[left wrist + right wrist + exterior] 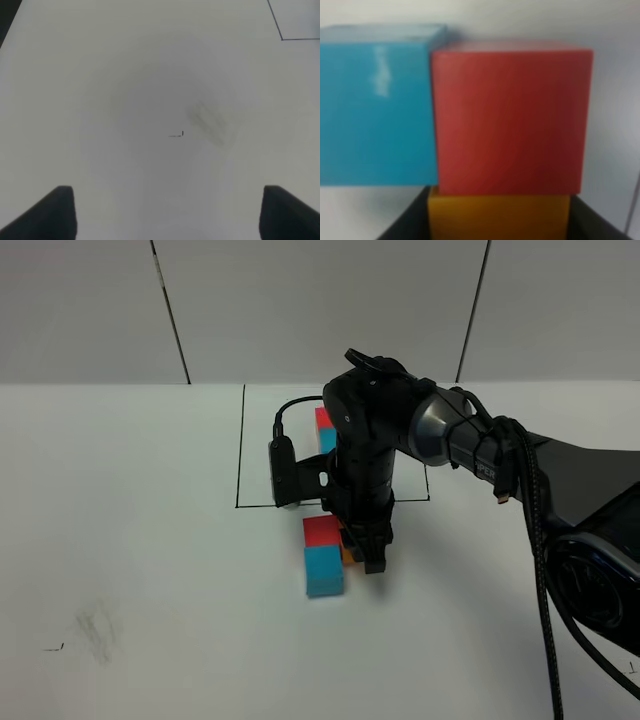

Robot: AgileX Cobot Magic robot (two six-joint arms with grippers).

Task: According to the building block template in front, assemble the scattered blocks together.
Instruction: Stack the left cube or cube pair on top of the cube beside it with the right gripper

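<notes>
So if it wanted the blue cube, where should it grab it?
Probably from straight above, pinching the blue cube across its left and right faces as the high camera sees them. Those two flat, parallel sides look free, while its far face sits flush against the red cube, leaving no gap to slip into there.

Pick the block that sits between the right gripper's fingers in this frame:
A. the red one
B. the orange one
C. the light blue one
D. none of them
B: in the right wrist view the orange block lies between the dark fingers, pressed against the red block.
</notes>
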